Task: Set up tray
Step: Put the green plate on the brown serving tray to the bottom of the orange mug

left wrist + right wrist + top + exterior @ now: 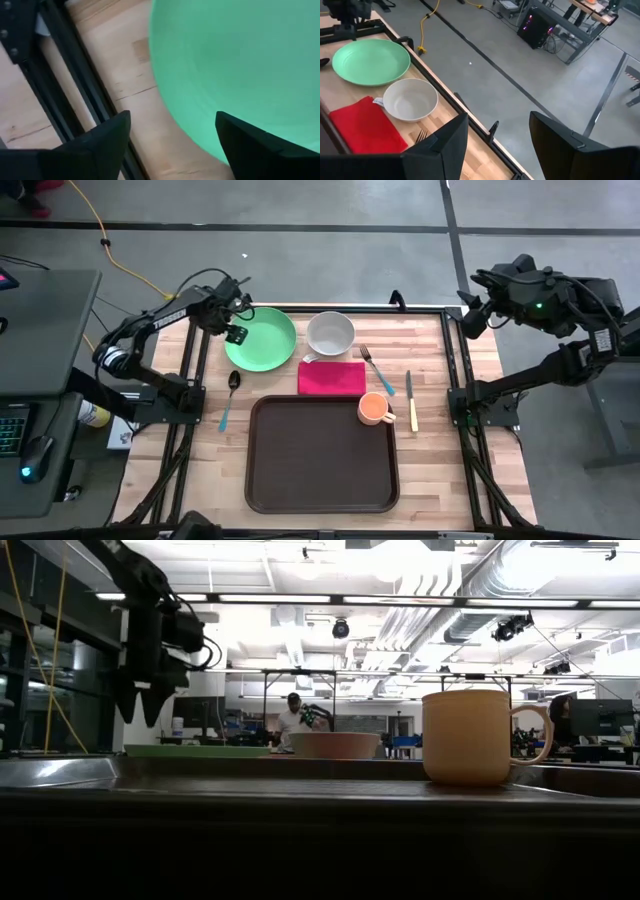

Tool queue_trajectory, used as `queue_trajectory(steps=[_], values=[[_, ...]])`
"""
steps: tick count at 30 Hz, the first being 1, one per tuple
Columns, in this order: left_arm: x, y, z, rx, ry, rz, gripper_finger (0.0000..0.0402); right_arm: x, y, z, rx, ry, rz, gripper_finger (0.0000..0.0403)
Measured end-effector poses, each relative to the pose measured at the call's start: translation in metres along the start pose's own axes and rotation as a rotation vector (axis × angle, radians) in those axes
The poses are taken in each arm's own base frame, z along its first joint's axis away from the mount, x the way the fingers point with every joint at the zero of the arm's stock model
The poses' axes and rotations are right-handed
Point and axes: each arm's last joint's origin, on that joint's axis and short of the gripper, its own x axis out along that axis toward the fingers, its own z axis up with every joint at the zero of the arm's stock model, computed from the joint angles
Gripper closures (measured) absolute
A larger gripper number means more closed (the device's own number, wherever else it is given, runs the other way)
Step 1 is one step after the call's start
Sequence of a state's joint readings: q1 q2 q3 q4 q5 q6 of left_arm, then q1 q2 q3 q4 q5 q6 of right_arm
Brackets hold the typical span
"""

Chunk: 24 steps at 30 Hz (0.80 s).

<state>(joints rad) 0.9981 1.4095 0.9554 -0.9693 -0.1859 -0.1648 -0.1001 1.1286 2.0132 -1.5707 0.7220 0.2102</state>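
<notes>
**Tray nearly bare, left gripper poised at the plate's edge**

The tray (322, 455) lies at the table's near middle, with only the orange mug (375, 409) on its far right corner. Beyond the tray sit the red napkin (332, 377), white bowl (330, 333) and green plate (260, 339). The left gripper (236, 332) hovers over the plate's outer rim, fingers apart. The right gripper (497, 142), also apart, waits off-table. A shallow bite could let the plate slip.
</notes>
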Motion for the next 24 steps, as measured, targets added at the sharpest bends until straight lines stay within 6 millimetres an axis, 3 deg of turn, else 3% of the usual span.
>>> queue_trajectory(steps=[24], values=[[0.045,-0.006,0.014,-0.164,0.088,-0.026,0.0094,-0.001,0.000,-0.001,-0.007,0.004,0.031,0.0212]])
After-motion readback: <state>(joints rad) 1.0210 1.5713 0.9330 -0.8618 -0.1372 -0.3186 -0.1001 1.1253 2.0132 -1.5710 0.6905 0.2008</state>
